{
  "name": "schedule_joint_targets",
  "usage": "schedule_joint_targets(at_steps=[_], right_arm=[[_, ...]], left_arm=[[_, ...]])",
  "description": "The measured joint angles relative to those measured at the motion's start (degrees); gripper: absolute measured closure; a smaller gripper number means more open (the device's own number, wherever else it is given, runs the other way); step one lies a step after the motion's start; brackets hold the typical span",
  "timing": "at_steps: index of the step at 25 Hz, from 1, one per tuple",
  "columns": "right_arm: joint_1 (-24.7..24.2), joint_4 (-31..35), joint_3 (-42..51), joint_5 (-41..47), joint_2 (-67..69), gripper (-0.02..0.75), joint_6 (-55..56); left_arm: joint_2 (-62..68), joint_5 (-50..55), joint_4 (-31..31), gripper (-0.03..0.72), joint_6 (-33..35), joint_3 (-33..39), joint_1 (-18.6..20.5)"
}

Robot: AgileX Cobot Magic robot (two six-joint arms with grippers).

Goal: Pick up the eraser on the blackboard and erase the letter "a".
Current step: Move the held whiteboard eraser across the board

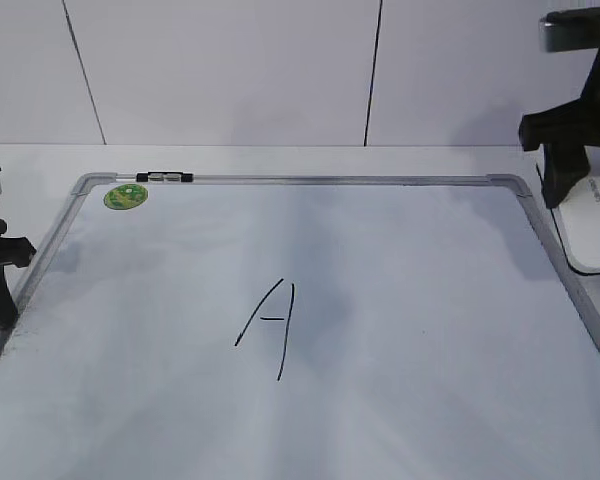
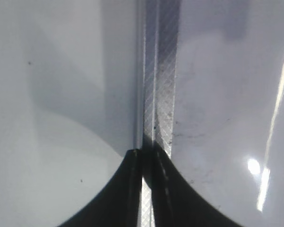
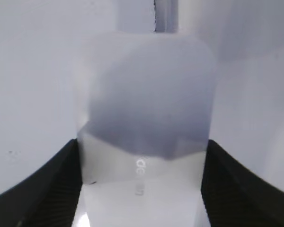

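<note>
The eraser (image 1: 595, 228) is held up at the right side of the blackboard (image 1: 400, 300), over its silver frame and not on the writing surface. White top up, with its grey lettering readable in the right wrist view, it is held by its two long sides from above.

The right gripper (image 3: 141, 189) hangs directly over it, fingers (image 3: 47, 189) spread wide so that one sits on each long side of the eraser (image 3: 142, 118). They grip it, pressed against both its sides. This looks like the moment just after closing, so the pick-up is already done.

On the board, the only writing visible is a tall, angular letter (image 1: 270, 325) in thin black marker, near the middle and well apart from the eraser. It reads as a capital; no rounded lowercase "a" shows anywhere in these views.

The left gripper (image 2: 146, 156) sits at the board's left edge, its fingers pressed together and empty over the frame, apparently parked clear of the other arm's work. A round green sticker (image 1: 125, 196) and a small black-and-clear clip (image 1: 164, 177) mark the board's top left corner.
</note>
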Motion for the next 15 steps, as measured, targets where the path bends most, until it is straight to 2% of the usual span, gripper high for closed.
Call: schedule_joint_targets(at_steps=[9, 15], right_arm=[[-0.1, 2.4, 1.0, -0.5, 3.7, 0.213, -0.8], [-3.0, 6.0, 1.0, -0.7, 5.8, 0.213, -2.4]], left_arm=[[0.0, -0.1, -0.1, 0.655, 0.0, 0.0, 0.0], [0.0, -0.1, -0.3, 0.655, 0.0, 0.0, 0.0]])
